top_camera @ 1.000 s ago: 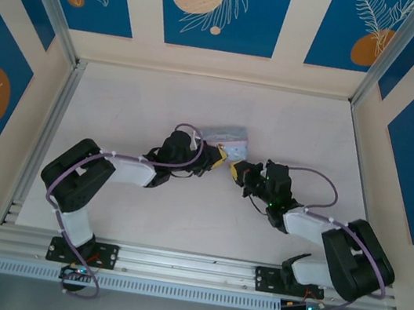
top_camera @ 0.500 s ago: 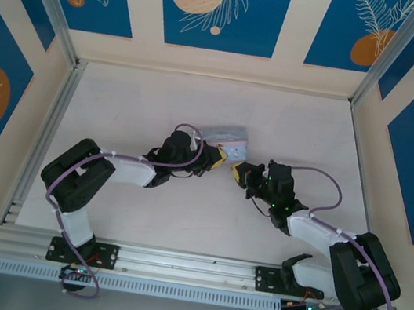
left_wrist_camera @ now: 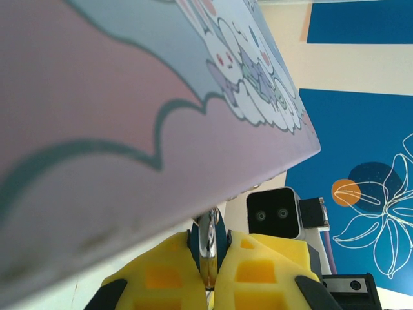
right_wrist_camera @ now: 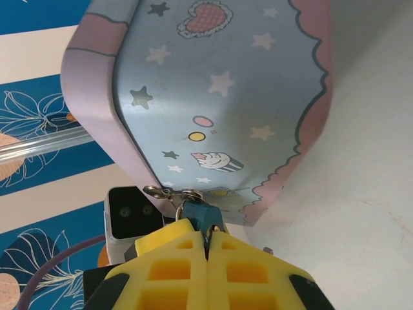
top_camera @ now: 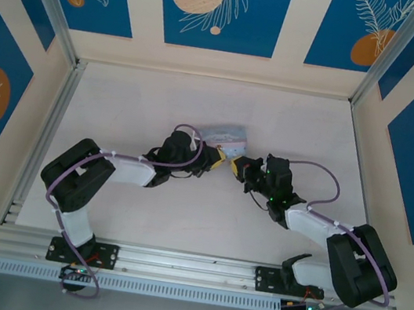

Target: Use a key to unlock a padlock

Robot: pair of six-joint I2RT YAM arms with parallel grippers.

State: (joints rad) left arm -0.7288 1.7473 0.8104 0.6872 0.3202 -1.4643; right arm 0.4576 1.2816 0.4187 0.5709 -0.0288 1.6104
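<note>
White tabletop (top_camera: 135, 111), pastel-blue cartoon-printed tin box (top_camera: 228, 135). Tiny blue-grey metal padlock (right_wrist_camera: 200, 214) with silver shackle sits at the tin's edge. Left gripper (left_wrist_camera: 210, 248) pinches it; right gripper (right_wrist_camera: 206, 234), fingers pressed together, touches its underside.

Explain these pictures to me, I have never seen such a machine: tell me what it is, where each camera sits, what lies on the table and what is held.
These are two robot arms bolted at the near edge of a table, each ending in a two-finger gripper. The overhead picture looks down from behind them: left gripper and right gripper nearly meet beside a pastel cartoon tin. Each other picture comes from a wrist camera, its own yellow fingers at the bottom. The right gripper is shut just below a small bluish padlock hanging at the tin. The left pinches a small metal piece; which part, I cannot tell.
</note>
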